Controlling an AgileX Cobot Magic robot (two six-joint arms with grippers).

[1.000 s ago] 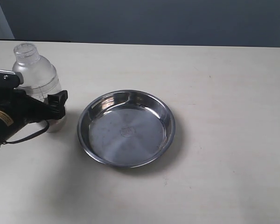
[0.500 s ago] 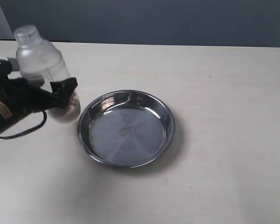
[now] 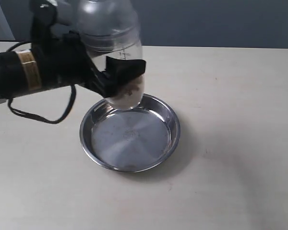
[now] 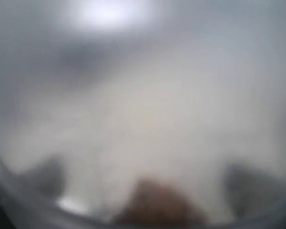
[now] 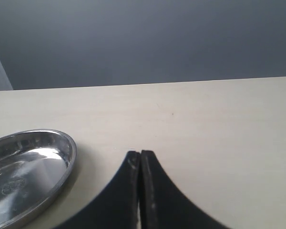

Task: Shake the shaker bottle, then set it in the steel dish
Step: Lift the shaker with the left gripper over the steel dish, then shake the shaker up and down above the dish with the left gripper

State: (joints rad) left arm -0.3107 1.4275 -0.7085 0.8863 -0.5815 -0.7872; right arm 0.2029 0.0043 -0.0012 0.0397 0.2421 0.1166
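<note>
Bottle (image 3: 110,43), clamped in the left claw (image 3: 118,80), has risen over the dish's (image 3: 134,146) far edge for shaking; right claw (image 5: 140,188) pressed together.

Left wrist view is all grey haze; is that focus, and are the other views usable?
Left wrist view: the bottle fills the lens, wholly out of focus, brown smudge low down. Exterior view: bottle slightly soft, dish sharp with bright reflections. Right wrist view: sharp, evenly lit.

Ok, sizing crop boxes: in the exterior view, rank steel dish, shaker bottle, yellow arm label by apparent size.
Steel dish and shaker bottle: alike, bottle raised and cropped, so unranked.
Yellow arm label: smallest.
</note>
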